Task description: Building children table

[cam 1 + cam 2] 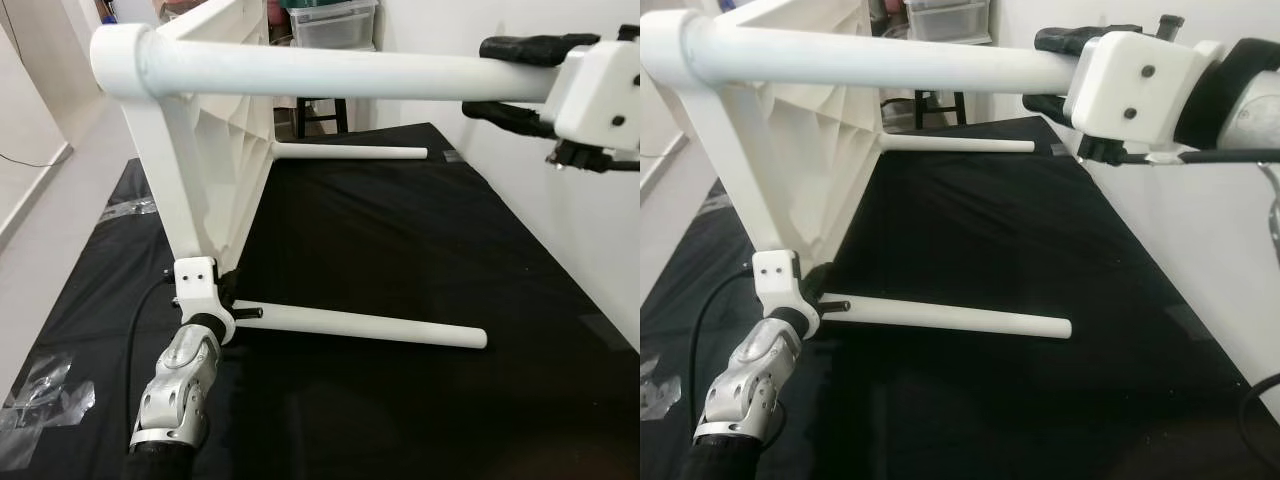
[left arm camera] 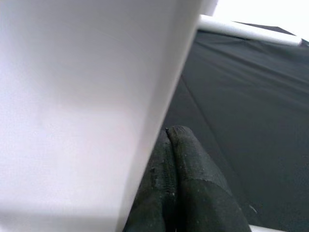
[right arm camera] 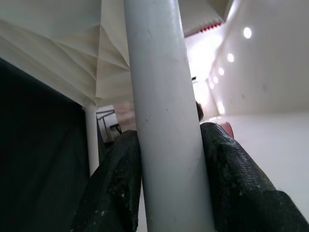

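Overhead, the small white plastic children's table (image 1: 215, 120) stood tipped on its side on the black cloth-covered surface (image 1: 400, 240), legs pointing toward the white wall (image 1: 590, 230) at the robot's right. Open black cloth lay between the two lower legs; the wall edge ran close on the right. The right gripper (image 3: 169, 183) was clamped around the raised white round leg (image 1: 330, 70) near its free end. The left gripper (image 2: 176, 188) sat pinched together beside the tabletop's lower corner, touching its white edge, grasping nothing visible. Strips of clear tape lay at the cloth's left edge.
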Controlling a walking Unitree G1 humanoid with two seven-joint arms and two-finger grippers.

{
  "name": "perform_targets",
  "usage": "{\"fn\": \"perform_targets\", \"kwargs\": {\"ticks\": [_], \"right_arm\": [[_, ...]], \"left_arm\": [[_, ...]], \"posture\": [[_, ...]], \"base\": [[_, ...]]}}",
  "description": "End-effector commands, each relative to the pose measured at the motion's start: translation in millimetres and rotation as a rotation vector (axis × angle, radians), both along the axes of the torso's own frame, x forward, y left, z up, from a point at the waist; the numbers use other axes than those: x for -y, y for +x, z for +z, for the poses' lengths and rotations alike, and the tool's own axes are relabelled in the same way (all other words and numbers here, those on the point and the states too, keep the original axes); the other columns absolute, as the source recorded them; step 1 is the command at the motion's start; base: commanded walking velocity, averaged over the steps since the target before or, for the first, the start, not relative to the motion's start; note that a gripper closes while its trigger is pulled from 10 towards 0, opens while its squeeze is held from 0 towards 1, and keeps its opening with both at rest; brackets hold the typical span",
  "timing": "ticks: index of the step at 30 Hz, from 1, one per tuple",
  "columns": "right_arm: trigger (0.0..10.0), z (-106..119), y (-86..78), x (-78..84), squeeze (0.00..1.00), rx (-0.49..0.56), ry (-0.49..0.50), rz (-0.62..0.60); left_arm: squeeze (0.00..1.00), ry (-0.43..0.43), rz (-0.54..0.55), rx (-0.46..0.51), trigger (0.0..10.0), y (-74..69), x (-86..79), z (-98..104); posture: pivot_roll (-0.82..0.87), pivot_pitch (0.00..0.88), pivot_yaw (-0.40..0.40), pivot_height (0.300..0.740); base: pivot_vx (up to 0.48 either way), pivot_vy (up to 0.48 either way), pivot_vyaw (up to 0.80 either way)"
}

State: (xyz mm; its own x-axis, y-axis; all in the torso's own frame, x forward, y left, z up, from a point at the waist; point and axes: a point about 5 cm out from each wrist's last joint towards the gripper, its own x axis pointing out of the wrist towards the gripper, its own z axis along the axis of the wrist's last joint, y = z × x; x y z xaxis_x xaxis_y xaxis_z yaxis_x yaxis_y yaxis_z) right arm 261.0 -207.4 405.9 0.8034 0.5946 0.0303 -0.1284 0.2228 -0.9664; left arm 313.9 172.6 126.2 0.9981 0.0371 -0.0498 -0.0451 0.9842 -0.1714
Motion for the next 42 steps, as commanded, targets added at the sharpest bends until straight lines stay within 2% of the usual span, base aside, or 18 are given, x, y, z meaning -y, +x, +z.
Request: {"fn": "perform_targets", "kwargs": {"ticks": [1,2,4,5,6,8,9,12,15,18,20,24,26,29,34,36,40,42], "right_arm": [[0.0,14.8,12.4,47.3,0.0,0.082,0.209,-0.281],[0.0,21.0,12.6,64.9,0.0,0.14,0.29,-0.384],[0.0,21.0,12.6,64.9,0.0,0.14,0.29,-0.384],[0.0,21.8,11.0,81.4,0.0,0.173,0.352,-0.477],[0.0,21.8,11.0,81.4,0.0,0.173,0.352,-0.477],[0.0,13.4,5.4,105.5,0.0,0.188,0.444,-0.609],[0.0,13.4,5.4,105.5,0.0,0.188,0.444,-0.609],[0.0,-39.0,5.6,128.1,0.0,0.049,0.592,-0.742],[0.0,-62.8,6.7,129.6,0.0,-0.021,0.659,-0.762],[0.0,-146.3,10.1,101.6,0.0,-0.297,0.858,-0.728],[0.0,-146.3,10.1,101.6,0.0,-0.297,0.858,-0.728],[0.0,-186.2,10.5,70.5,0.0,-0.448,0.969,-0.676],[0.0,-186.2,10.5,70.5,0.0,-0.448,0.969,-0.676],[0.0,-198.5,10.2,53.2,0.0,-0.526,1.022,-0.63],[0.0,-203.0,10.4,34.5,0.0,-0.607,1.038,-0.56],[0.0,-207.0,11.2,23.8,0.0,-0.655,1.04,-0.522],[0.0,-223.1,18.0,-15.9,0.0,-0.796,1.047,-0.435],[0.0,-223.8,20.1,-22.5,0.0,-0.814,1.051,-0.42]], "left_arm": [[0.0,0.041,0.269,0.009,10.0,-7.3,-66.7,3.8],[0.0,0.062,0.31,0.055,10.0,-5.1,-82.0,19.4],[0.0,0.062,0.31,0.055,10.0,-5.1,-82.0,19.4],[0.0,0.088,0.344,0.105,10.0,-3.0,-96.9,36.8],[0.0,0.088,0.344,0.105,10.0,-3.0,-96.9,36.8],[0.0,0.127,0.391,0.193,10.0,-1.1,-119.9,70.3],[0.0,0.127,0.391,0.193,10.0,-1.1,-119.9,70.3],[0.0,0.199,0.384,0.336,10.0,1.4,-136.3,125.6],[0.0,0.225,0.366,0.38,10.0,1.6,-137.0,142.3],[0.0,0.3,0.269,0.506,10.0,2.8,-128.8,193.8],[0.0,0.3,0.269,0.506,10.0,2.8,-128.8,193.8],[0.0,0.325,0.165,0.577,10.0,3.2,-110.1,222.5],[0.0,0.325,0.165,0.577,10.0,3.2,-110.1,222.5],[0.0,0.304,0.073,0.577,10.0,5.4,-87.1,221.1],[0.0,0.28,0.013,0.536,10.0,9.8,-73.0,207.6],[0.0,0.278,-0.007,0.52,10.0,11.3,-67.3,201.9],[0.0,0.281,-0.081,0.441,10.0,15.0,-44.5,177.6],[0.0,0.275,-0.096,0.417,10.0,14.9,-40.6,171.9]], "posture": [[-0.14,0.037,0.05,0.74],[-0.14,0.037,0.05,0.74],[-0.14,0.037,0.05,0.74],[-0.12,0.031,0.057,0.74],[-0.12,0.031,0.057,0.74],[-0.11,0.029,0.063,0.74],[-0.11,0.029,0.063,0.74],[-0.07,0.026,0.05,0.74],[-0.06,0.027,0.05,0.74],[-0.02,0.038,0.065,0.74],[-0.02,0.038,0.065,0.74],[-0.01,0.041,0.08,0.74],[-0.01,0.041,0.08,0.74],[-0.01,0.044,0.087,0.74],[-0.02,0.046,0.091,0.74],[-0.02,0.046,0.091,0.74],[-0.02,0.05,0.093,0.74],[-0.02,0.049,0.088,0.74]], "base": [[0.0,0.0,0.0],[0.0,0.0,0.0],[0.0,0.0,0.0],[0.0,0.0,0.0],[0.0,0.0,0.0],[0.0,0.0,0.0],[0.0,0.0,0.0],[0.0,0.0,0.0],[0.0,0.0,0.0],[0.0,0.0,0.0],[0.0,0.0,0.0],[0.0,0.0,0.0],[0.0,0.0,0.0],[0.0,0.0,0.0],[0.0,0.0,0.0],[0.0,0.0,0.0],[0.0,0.0,0.0],[0.0,0.0,0.0]]}}
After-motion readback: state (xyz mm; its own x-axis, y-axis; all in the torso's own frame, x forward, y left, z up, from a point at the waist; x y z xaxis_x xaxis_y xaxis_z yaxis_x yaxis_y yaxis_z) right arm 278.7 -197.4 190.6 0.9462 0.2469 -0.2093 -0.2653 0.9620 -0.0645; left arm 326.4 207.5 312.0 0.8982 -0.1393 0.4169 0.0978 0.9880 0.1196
